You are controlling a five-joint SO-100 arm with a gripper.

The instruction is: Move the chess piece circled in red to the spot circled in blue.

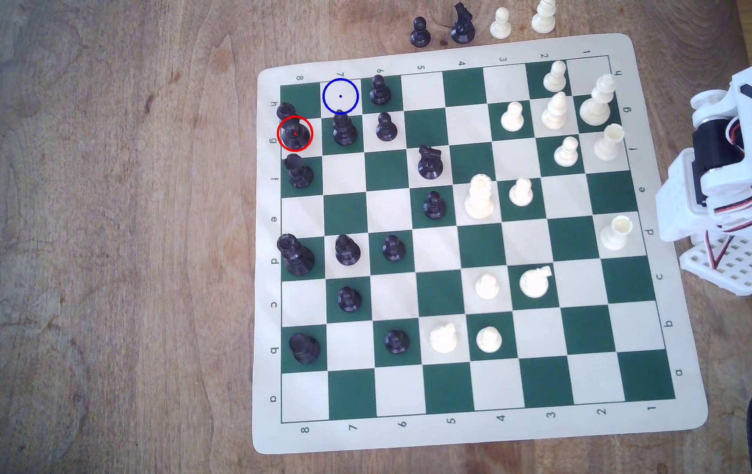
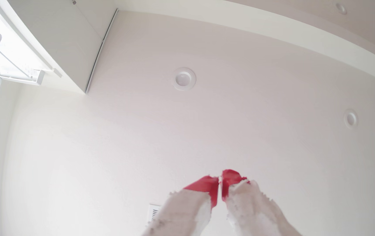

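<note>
Your fingers [image 2: 220, 181] are pressed together, empty and aimed at the ceiling, well apart from the chess piece [image 1: 295, 134], so reaching it you risk toppling the black piece [image 1: 343, 130] just below the spot [image 1: 340, 96].

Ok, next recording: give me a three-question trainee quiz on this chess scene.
1. True or false: the tall glossy black chess piece in the red ring stands on the board's edge column at the exterior view's left.
2. The blue-ringed cream square is: A) occupied by a pawn, B) free, C) off the board.
3. In the wrist view, what do the red-tipped white claw tips point at?

Key: 1 true; 2 B; 3 the pale ceiling, with the tips close together and holding nothing.
</note>
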